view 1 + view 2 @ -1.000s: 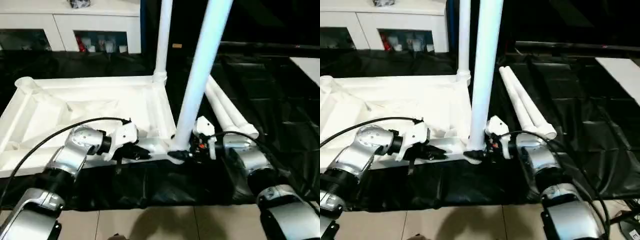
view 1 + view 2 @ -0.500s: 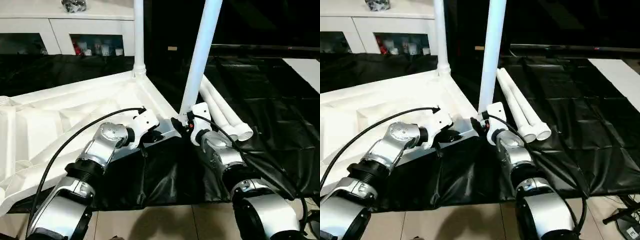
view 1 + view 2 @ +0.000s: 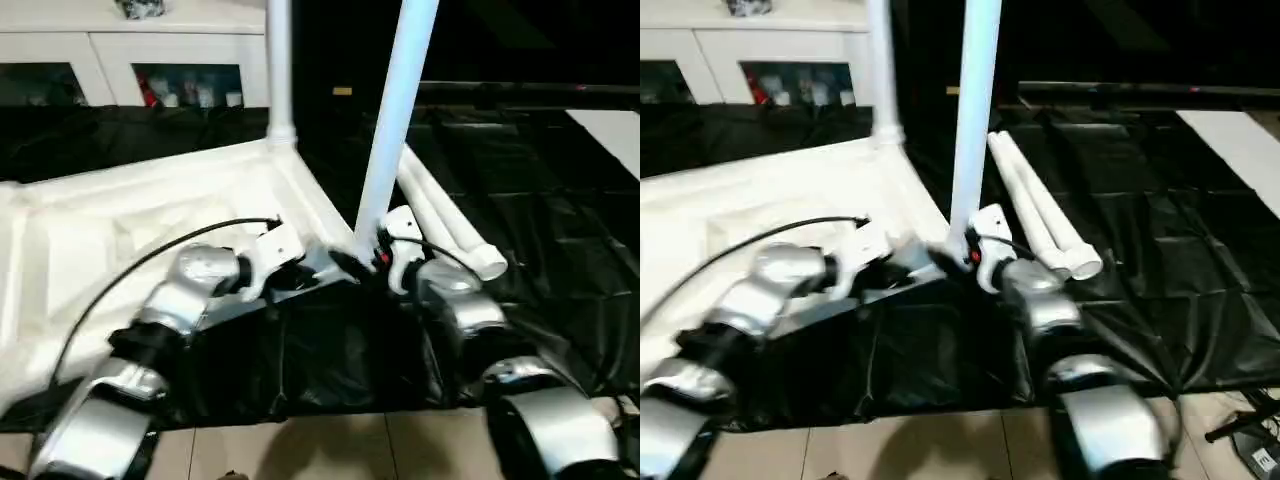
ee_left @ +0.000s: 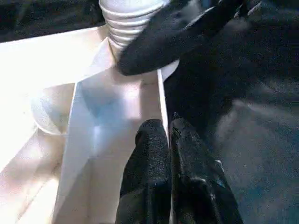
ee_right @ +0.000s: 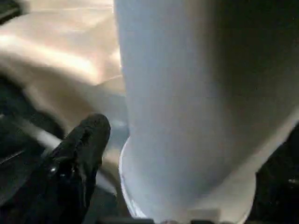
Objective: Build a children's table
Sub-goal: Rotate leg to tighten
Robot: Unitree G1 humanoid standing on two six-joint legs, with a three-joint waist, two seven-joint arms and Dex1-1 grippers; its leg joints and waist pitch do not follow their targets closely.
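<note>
The white table top (image 3: pixel 150 215) lies upside down on a black sheet. One white leg (image 3: pixel 280 70) stands upright in its far corner socket. A second leg (image 3: pixel 395 120) rises, leaning slightly, from the near right corner socket. My right gripper (image 3: pixel 365 262) is shut on this leg's base; one black finger (image 5: pixel 79 154) lies against the tube (image 5: pixel 187 107). Just left of that corner, my left gripper (image 4: pixel 169 135) is shut on the top's raised rim (image 4: pixel 161 93). The right gripper's finger (image 4: pixel 163 42) shows by the leg's ribbed end (image 4: pixel 126 18). Two loose legs (image 3: pixel 445 225) lie to the right.
A white cabinet with glass doors (image 3: pixel 120 60) stands behind the table top. The black sheet (image 3: pixel 540 200) spreads far to the right, with a white surface (image 3: pixel 610 130) at its edge. Tiled floor (image 3: pixel 300 450) shows at the front, under my forearms.
The table top has turned, while the rest of the scene has hardly shifted. Both grippers keep their holds at the near corner, and the held leg stays in its socket.
</note>
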